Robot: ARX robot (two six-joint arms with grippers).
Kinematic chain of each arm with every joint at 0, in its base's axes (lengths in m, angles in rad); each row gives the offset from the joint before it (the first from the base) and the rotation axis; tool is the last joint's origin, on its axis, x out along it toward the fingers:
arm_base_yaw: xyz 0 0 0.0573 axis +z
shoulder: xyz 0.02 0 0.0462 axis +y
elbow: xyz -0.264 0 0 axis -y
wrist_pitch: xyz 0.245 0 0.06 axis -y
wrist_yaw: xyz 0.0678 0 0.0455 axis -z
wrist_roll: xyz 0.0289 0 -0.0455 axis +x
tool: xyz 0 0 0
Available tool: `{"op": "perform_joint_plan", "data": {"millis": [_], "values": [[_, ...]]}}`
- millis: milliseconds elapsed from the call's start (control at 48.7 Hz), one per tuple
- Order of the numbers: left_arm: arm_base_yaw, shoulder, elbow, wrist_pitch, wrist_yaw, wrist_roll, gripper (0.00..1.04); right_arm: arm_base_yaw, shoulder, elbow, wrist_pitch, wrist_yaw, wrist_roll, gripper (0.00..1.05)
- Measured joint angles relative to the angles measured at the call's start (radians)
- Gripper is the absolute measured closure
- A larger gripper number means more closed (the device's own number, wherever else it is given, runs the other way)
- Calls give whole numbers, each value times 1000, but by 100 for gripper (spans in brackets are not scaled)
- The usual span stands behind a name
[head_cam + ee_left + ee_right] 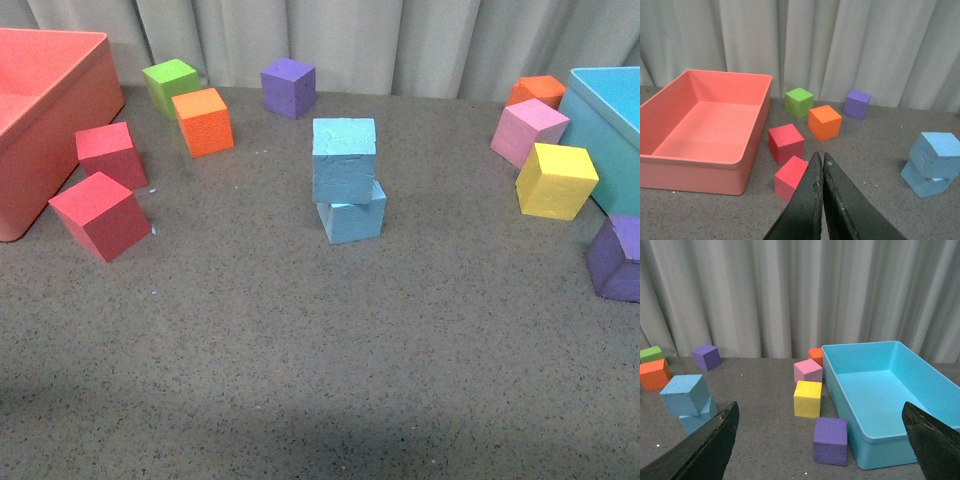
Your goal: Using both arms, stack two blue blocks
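**Blue blocks stacked, both pincers clear**

The top block (344, 158) sits twisted on the lower block (352, 218), mid-worktop (300, 380). The left pincer (823, 165), pressed closed and empty, has the stack ahead to its right; the right pincer (820, 412), spread wide and empty, has it ahead to its left. Any retreat should avoid the stack.

1. We are seeing open tabletop (300, 380) lying in front of the stacked blue blocks (346, 180).
2. Red cubes (100, 214) are crowding the left; yellow cube (556, 180) and purple cube (618, 258) are blocking the right.
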Motion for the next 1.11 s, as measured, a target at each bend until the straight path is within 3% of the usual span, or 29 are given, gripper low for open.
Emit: {"op": "perform_joint_plan", "data": {"millis": [801, 1109], "values": [[5, -491, -10, -446, 4, 0, 101, 0, 0, 0, 0, 0, 0, 10], [5, -584, -10, -538, 4, 0, 101, 0, 0, 0, 0, 0, 0, 10]]}}
